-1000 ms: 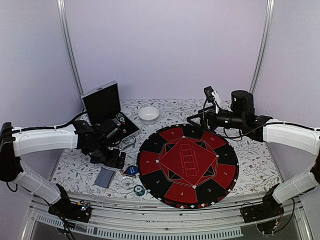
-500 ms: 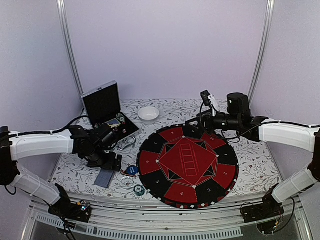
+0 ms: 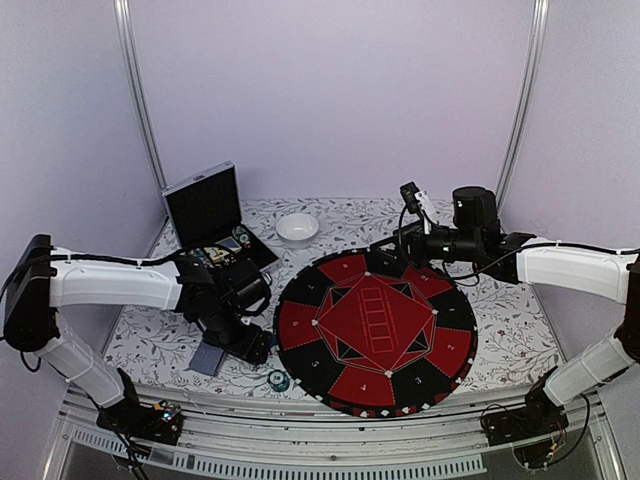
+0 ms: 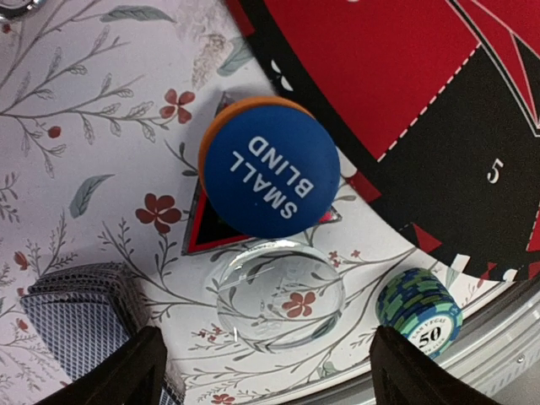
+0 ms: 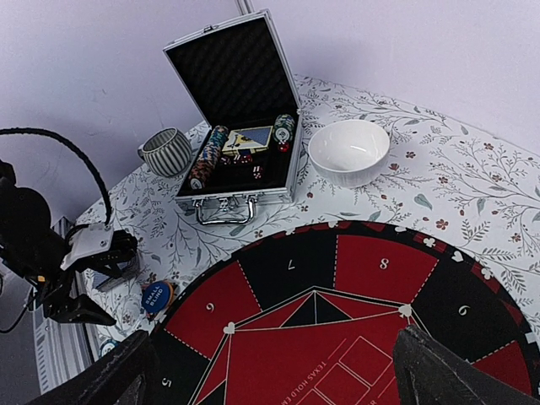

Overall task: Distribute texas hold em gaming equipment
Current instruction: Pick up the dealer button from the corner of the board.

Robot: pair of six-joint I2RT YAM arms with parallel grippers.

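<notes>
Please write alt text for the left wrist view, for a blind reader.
A blue disc marked SMALL BLIND lies on an orange disc, beside the mat. Below it are a card deck, a clear disc and a chip stack; the left end effector is open.

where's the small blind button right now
In the left wrist view, the small blind button lies on an orange disc on the tablecloth, just off the mat's left edge, with a chip stack nearby.

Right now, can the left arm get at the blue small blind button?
Probably yes: the left gripper hangs open above the small blind button, which lies uncovered atop the orange button; the clear disc and chip stack sit beside it.
</notes>
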